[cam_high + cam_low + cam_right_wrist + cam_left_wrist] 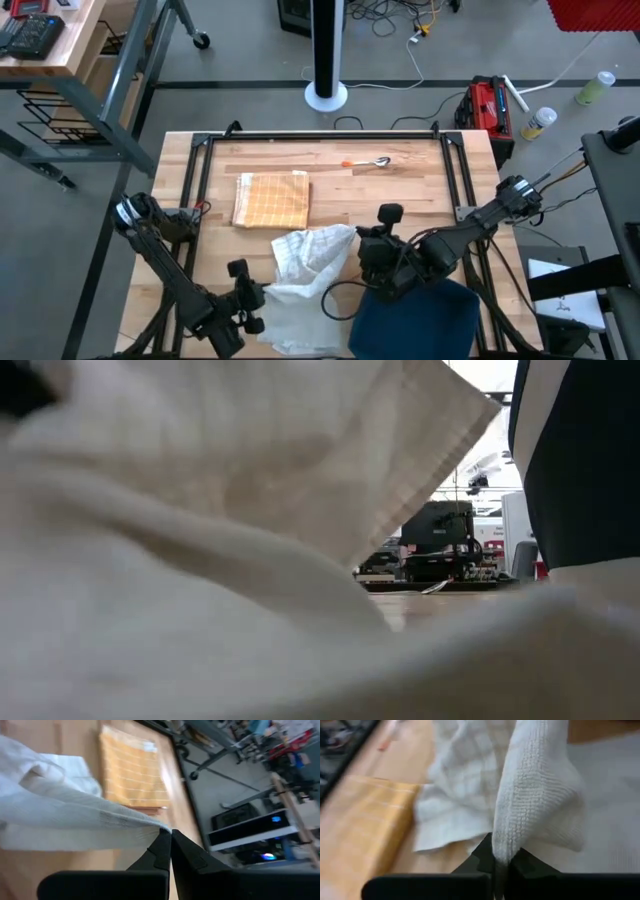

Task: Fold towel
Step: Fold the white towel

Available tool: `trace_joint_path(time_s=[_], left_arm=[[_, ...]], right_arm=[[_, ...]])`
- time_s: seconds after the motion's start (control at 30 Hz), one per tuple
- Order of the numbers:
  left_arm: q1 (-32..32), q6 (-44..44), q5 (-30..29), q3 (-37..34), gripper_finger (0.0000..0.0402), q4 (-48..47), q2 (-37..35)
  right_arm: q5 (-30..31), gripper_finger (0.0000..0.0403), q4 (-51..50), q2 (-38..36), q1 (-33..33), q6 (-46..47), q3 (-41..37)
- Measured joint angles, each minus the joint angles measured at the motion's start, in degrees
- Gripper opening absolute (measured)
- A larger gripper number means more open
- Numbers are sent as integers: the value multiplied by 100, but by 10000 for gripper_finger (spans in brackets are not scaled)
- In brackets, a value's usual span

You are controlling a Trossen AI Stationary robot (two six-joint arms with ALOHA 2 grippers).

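Note:
A crumpled white towel (305, 265) is near the table's near edge, and it fills most of the low view (200, 560). My left gripper (256, 296) is at the towel's left side and is shut on it. My right gripper (364, 252) is at the towel's right side, also shut on it. Both wrist views show the fingers closed with white cloth between them. The towel's middle hangs raised off the wood between the two grippers. My left gripper (501, 862) pinches a raised fold of the white towel (507, 840) between its two fingers, several layers thick. The fold stands up from the fingers, and the rest of the towel (465, 785) is lifted toward my right gripper beyond. My right gripper (170, 840) pinches the white towel by an edge (145, 827) at its right side. From the fingers the cloth runs out drawn in straight pleats, and its far part (60, 765) rests on the table.
A folded yellow checked towel (272, 198) lies flat just beyond the white one, toward the left. A dark blue cloth (415, 320) lies at the near edge under my right arm. A spoon with an orange handle (370, 162) lies near the far edge. A black frame (320, 135) borders the table.

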Motion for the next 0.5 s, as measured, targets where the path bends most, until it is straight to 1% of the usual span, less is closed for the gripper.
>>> trace_joint_path(time_s=[0.1,0.23,0.27,0.33,0.37,0.47,0.5], left_arm=[[1,-505,137,831,1,-1567,-3],[104,-1147,397,1831,1,-3585,-7],[157,-1161,501,1969,1,-3664,-35],[278,-244,677,2040,0,-3427,-227],[360,54,759,2110,0,-3398,-288],[611,84,788,2363,0,-3655,-347],[700,252,794,2380,0,-3594,-387]], right_arm=[[264,0,-430,0,0,-1,250],[852,0,-855,0,-10,-91,597],[1018,0,-925,0,-11,-133,689],[1354,0,-956,0,-14,-290,866],[1522,0,-977,0,-34,-443,973],[2186,0,-981,0,-39,-856,1265],[2324,0,-981,0,-55,-987,1381]])
